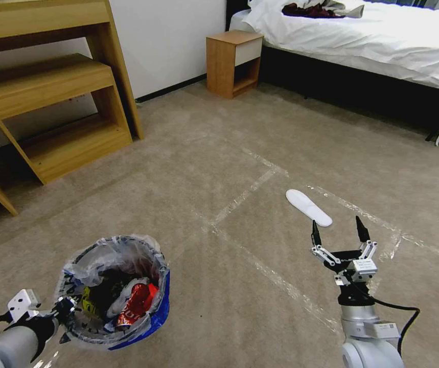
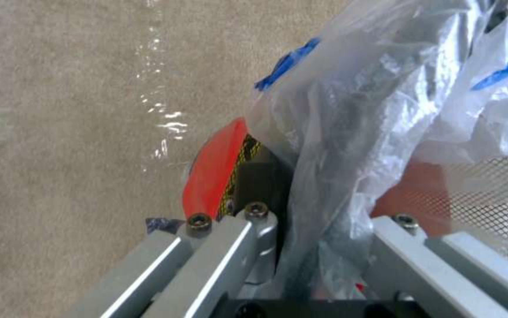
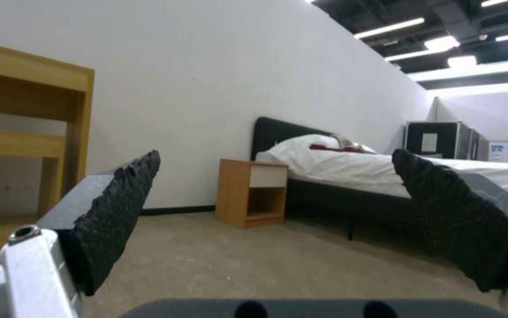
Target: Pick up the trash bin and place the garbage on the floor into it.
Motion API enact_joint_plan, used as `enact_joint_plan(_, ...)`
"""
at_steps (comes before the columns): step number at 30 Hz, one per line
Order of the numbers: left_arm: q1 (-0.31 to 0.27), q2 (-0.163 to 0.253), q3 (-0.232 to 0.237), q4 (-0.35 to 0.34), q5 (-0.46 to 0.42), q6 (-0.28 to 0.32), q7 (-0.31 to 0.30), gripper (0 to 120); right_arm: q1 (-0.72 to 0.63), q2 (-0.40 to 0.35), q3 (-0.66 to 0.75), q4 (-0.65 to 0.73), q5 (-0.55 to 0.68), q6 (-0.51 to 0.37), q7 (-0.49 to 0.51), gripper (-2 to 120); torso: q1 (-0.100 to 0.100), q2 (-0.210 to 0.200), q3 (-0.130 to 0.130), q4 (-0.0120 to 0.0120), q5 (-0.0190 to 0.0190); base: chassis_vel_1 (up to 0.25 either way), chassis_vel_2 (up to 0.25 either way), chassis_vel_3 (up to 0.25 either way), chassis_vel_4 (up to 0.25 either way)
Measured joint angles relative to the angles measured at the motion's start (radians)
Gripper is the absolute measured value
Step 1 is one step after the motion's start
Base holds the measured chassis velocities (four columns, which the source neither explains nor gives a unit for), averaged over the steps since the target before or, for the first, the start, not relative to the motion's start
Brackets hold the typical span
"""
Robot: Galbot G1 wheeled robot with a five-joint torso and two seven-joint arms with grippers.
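White insole [image 1: 308,207] on carpet just beyond right gripper's [image 1: 339,231] spread jaws

A small round trash bin [image 1: 114,291], blue-sided with a crinkled clear bag over its rim, sits upright on the taped beige carpet floor [image 1: 219,153]. Inside lie a crushed red can [image 1: 136,304] and white scraps. A flat white insole [image 1: 308,207] lies well apart from the bin.
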Motion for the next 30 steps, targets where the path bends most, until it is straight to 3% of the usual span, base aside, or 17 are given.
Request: enact_joint_plan(30, -0.018, -0.001, 0.009, 0.0, 0.003, 0.0, 0.001, 0, 0.044, -0.006, -0.029, -0.046, -0.005, 0.001, -0.007, 100, 0.0, 0.0, 0.0, 0.0, -0.0001, -0.11, 0.112, 0.114, -0.116)
